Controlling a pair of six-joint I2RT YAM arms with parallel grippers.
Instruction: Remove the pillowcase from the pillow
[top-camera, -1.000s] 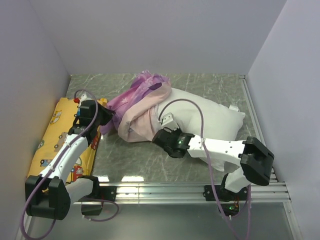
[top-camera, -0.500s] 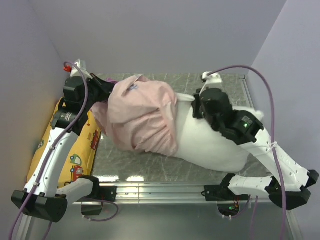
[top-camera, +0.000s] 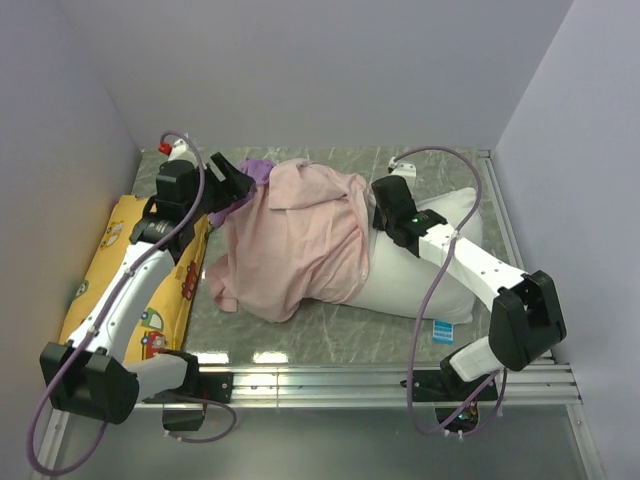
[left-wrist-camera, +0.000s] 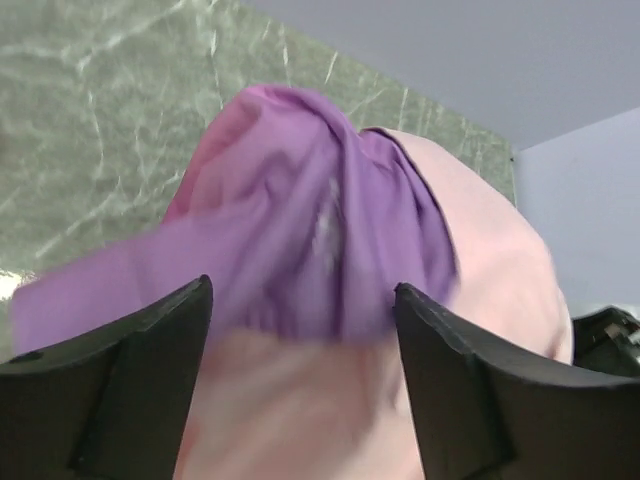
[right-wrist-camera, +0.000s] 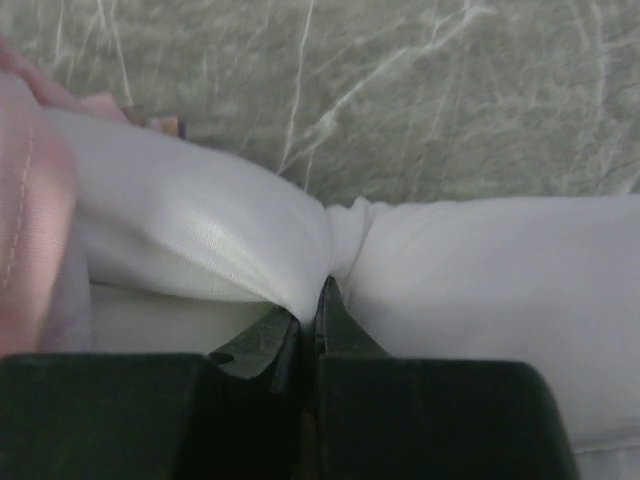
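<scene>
The desk (top-camera: 340, 330) shows bare marble along its near edge and at its far right corner. The pillow (top-camera: 420, 285) lies across the centre-right. The pillowcase (top-camera: 300, 240), pale pink side out, is bunched over the pillow's left end. A yellow cushion (top-camera: 108, 260) lies along the left wall. The left tool (left-wrist-camera: 302, 290) stands apart at the pillowcase's purple far edge. The right tool (right-wrist-camera: 318, 300) is clamped on a fold of the pillow. A tag (top-camera: 440, 331) projects at the pillow's near edge.

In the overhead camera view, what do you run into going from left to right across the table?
Yellow cushion → left claw → pillowcase → right claw → bare end of the pillow.
</scene>
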